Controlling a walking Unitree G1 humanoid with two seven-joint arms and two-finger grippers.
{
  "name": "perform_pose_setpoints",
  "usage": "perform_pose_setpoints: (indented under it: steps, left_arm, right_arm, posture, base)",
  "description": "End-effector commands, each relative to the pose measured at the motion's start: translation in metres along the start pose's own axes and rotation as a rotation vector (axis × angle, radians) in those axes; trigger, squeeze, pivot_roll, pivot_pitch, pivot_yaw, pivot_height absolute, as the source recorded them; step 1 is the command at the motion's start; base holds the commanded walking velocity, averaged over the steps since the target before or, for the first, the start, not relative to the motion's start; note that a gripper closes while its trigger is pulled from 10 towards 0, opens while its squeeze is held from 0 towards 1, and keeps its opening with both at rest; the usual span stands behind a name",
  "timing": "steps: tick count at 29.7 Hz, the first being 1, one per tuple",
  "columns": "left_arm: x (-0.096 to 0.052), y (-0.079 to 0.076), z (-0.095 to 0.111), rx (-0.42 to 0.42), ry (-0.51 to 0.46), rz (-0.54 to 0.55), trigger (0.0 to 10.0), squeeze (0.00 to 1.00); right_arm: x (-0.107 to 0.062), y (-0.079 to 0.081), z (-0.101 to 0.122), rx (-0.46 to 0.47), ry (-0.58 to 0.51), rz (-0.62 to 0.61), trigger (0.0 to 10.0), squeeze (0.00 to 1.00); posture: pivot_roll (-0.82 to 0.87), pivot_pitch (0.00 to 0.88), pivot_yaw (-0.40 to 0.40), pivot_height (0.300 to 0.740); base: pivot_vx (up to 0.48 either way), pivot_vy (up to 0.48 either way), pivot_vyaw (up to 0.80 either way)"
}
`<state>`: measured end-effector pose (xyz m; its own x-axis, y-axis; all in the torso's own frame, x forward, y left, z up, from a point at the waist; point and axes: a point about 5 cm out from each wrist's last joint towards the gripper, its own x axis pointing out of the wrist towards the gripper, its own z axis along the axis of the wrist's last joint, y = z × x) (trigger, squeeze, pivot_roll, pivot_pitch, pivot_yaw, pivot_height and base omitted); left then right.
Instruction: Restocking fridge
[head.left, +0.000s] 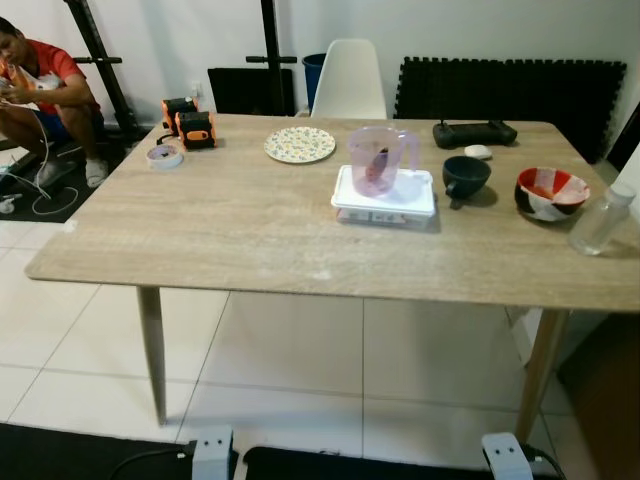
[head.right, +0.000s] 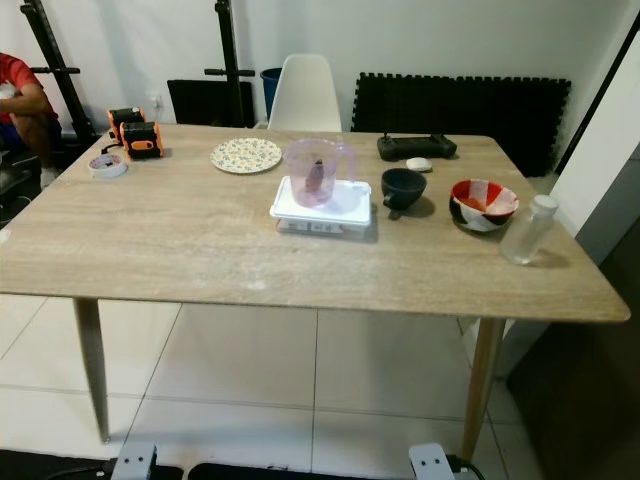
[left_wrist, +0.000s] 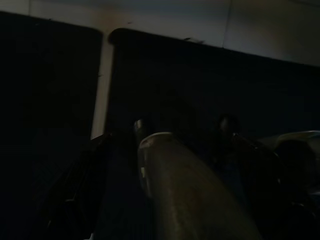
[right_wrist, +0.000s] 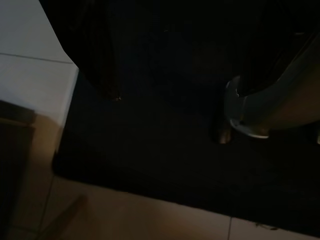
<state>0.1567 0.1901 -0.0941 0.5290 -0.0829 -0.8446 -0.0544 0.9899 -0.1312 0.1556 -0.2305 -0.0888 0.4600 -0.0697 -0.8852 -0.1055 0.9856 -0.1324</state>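
A wooden table (head.left: 230, 235) stands in front of me. Near its middle sits a flat white lidded container (head.left: 385, 197) with a clear pink-tinted jug (head.left: 378, 160) on top. To the right are a dark cup (head.left: 465, 177), a red and white bowl (head.left: 550, 192) and a clear bottle (head.left: 602, 220) by the right edge. A patterned plate (head.left: 299, 144) lies further back. Both arms hang low over a dark mat: the left gripper (left_wrist: 182, 125) and the right gripper (right_wrist: 175, 92) are deep in shade in their wrist views.
At the table's far left are two orange and black devices (head.left: 190, 123) and a tape roll (head.left: 164, 156). A black controller (head.left: 474, 132) lies at the back. Behind the table stand a white chair (head.left: 350, 80) and black foam mats (head.left: 510, 95). A person (head.left: 40, 90) sits at the far left.
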Motion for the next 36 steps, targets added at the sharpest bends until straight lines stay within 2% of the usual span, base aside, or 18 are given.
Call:
perform_pose_setpoints:
  steps: [1, 19, 33, 36]
  left_arm:
    - [-0.001, 0.001, -0.006, 0.013, 0.03, 0.001, 10.0, 0.0]
    - [-0.001, -0.001, -0.006, 0.014, 0.03, -0.004, 10.0, 0.0]
    - [0.0, 0.002, 0.001, -0.003, 0.003, 0.021, 10.0, 0.0]
    - [0.0, 0.003, -0.001, -0.004, 0.005, 0.029, 10.0, 0.0]
  right_arm:
    - [0.0, 0.003, -0.002, -0.014, 0.007, 0.013, 10.0, 0.0]
    - [0.0, 0.001, -0.001, -0.034, 0.006, 0.013, 10.0, 0.0]
    - [0.001, 0.006, 0.007, -0.031, -0.031, 0.045, 10.0, 0.0]
    - [0.002, 0.017, 0.017, -0.012, -0.075, 0.136, 10.0, 0.0]
  posture:
    - [-0.1, 0.0, 0.006, 0.74]
    - [-0.11, 0.0, 0.0, 0.74]
    - [-0.1, 0.0, 0.007, 0.74]
    - [-0.11, 0.0, 0.011, 0.74]
  base:
    - [0.0, -0.454, 0.0]
    - [0.0, -0.43, 0.0]
    - [0.0, 0.0, 0.0]
    - [0.0, 0.0, 0.0]
